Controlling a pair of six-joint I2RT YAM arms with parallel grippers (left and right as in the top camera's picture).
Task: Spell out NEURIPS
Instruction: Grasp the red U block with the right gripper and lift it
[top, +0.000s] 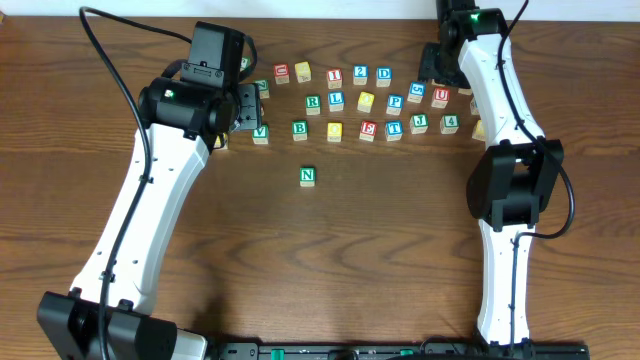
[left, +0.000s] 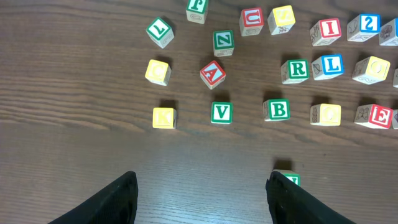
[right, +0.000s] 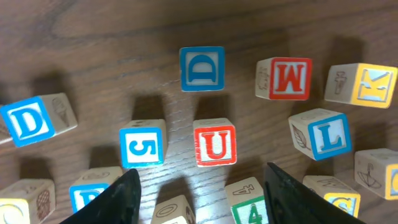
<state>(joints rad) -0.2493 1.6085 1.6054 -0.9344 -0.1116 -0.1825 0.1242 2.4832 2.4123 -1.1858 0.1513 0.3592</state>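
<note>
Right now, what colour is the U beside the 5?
Red; U block shows best in right wrist view.

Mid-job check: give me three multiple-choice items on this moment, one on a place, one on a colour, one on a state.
1. Where is the small wooden cube with the green N that lies apart from the rows?
A. on top of another cube
B. alone on the brown wooden table, nearer the arm bases
C. in a gripper

2. What colour is the letter on the wooden U cube ahead of the right gripper?
A. blue
B. green
C. red

3. How is the left gripper?
A. open, holding nothing
B. shut on a cube
C. out of view

Key: B, overhead no cube touches it; C, its frame and letter are red in the right wrist view; A, only table shows between its fingers.
</note>
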